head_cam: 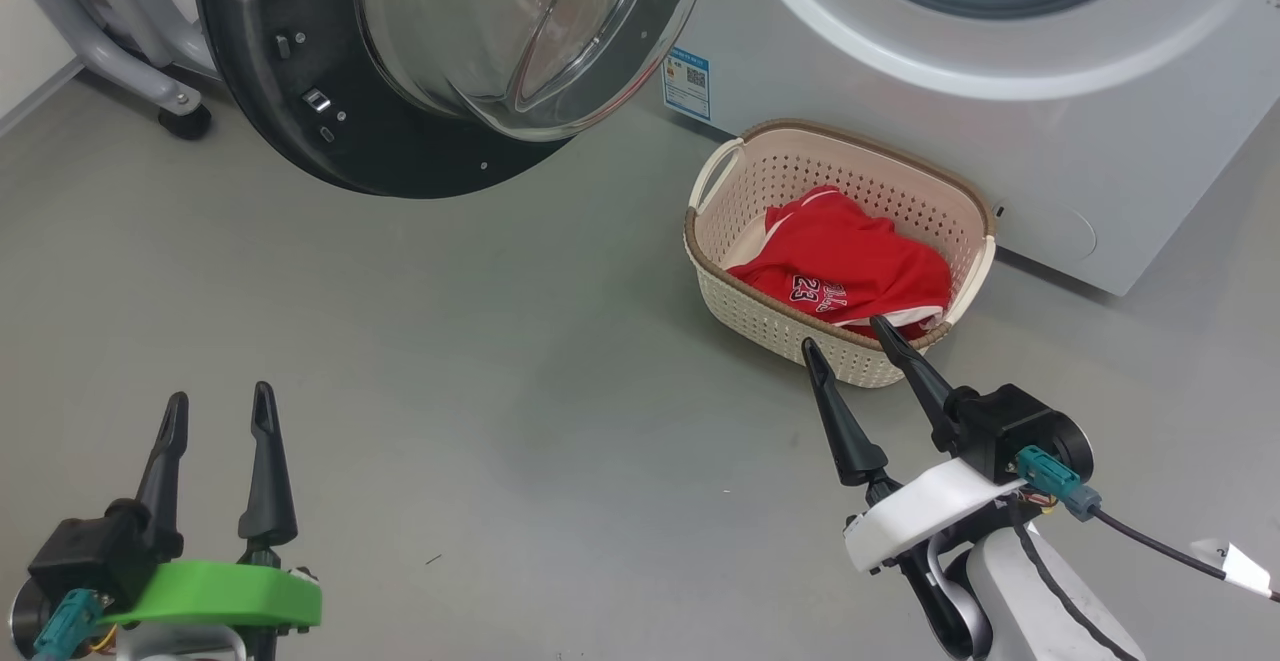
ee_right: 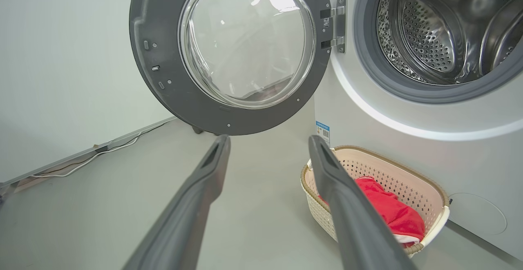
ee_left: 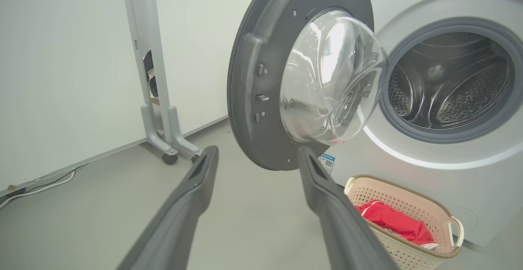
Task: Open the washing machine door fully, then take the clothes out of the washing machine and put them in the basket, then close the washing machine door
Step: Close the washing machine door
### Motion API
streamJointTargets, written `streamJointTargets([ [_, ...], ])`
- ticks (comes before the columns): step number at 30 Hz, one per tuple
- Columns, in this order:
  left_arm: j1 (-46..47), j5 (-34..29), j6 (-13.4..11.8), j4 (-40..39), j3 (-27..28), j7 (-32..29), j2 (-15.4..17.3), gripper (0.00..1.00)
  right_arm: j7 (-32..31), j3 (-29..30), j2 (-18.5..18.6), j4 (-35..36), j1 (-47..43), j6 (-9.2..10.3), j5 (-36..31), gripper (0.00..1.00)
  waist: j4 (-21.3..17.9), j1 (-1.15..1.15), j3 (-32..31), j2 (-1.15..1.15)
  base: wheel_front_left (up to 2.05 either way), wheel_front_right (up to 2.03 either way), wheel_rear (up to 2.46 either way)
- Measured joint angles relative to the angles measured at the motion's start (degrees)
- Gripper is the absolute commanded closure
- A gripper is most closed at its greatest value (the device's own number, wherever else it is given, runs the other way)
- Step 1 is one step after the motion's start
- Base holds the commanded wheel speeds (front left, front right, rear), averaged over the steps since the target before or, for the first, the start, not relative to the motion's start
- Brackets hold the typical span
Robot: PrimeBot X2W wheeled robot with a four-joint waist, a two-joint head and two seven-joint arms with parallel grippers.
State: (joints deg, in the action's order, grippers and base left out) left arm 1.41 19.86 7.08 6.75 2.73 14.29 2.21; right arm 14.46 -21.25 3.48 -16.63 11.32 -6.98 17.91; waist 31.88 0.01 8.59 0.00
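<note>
The washing machine (head_cam: 1000,141) stands on the floor (head_cam: 500,391), its washing machine door (head_cam: 300,131) swung wide open leftward. The basket (head_cam: 760,316) sits just before it, the clothes (head_cam: 850,261) inside. The left tool (head_cam: 220,396) and right tool (head_cam: 846,331) gape wide, empty, the right beside the basket.

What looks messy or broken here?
Nothing is broken or spilled. The washing machine door hangs wide open, the drum looks empty, and the red clothes lie crumpled in the basket, heaped against one end.
</note>
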Motion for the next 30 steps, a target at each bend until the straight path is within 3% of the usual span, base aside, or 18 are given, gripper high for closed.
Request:
streamJointTargets([
  [7, 0.0, 0.0, 0.0, 0.0, -0.2, 0.0, -0.1, 0.0, 0.0, 0.1, 0.0, 0.0, 0.0, 0.0, 0.0, 0.0, 0.0, 0.0, 0.4, 0.0, 0.0, 0.0, 0.0],
  [8, 0.0, 0.0, 0.0, 0.0, -0.3, 0.0, -0.1, 0.36, 0.0, 0.2, 0.0, 0.0, 0.0, 0.0, 0.0, 0.0, 0.0, 0.0, 0.5, 0.0, 0.0, 0.0, 0.0],
  [9, 0.0, 0.0, 0.0, 0.0, -0.4, 0.0, -0.1, 0.89, 0.0, 0.2, 0.0, 0.1, 0.0, 0.0, 0.0, 0.0, 0.0, 0.0, 0.6, 0.0, 0.0, 0.0, 0.0],
  [10, -0.1, 0.0, 0.0, -0.1, -0.4, 0.0, -0.1, 1.0, 0.0, 0.2, 0.0, 0.2, 0.0, 0.0, 0.0, 0.0, 0.0, 0.0, 0.8, 0.0, 0.0, 0.0, 0.0],
  [20, 0.7, -0.1, 0.0, -3.4, 1.2, 0.0, 0.8, 1.0, 0.0, 0.2, 1.1, 1.0, 0.0, 0.62, -1.3, 0.0, -0.1, 0.0, 4.8, 0.0, 0.0, 0.0, 0.0],
  [30, 10.3, 1.6, 0.0, -8.0, 8.8, 0.5, 10.6, 1.0, -2.0, -1.0, 2.6, 3.1, 1.5, 0.71, -3.9, 0.0, -2.2, 0.0, 10.5, 0.0, 0.0, 0.0, 0.0],
])
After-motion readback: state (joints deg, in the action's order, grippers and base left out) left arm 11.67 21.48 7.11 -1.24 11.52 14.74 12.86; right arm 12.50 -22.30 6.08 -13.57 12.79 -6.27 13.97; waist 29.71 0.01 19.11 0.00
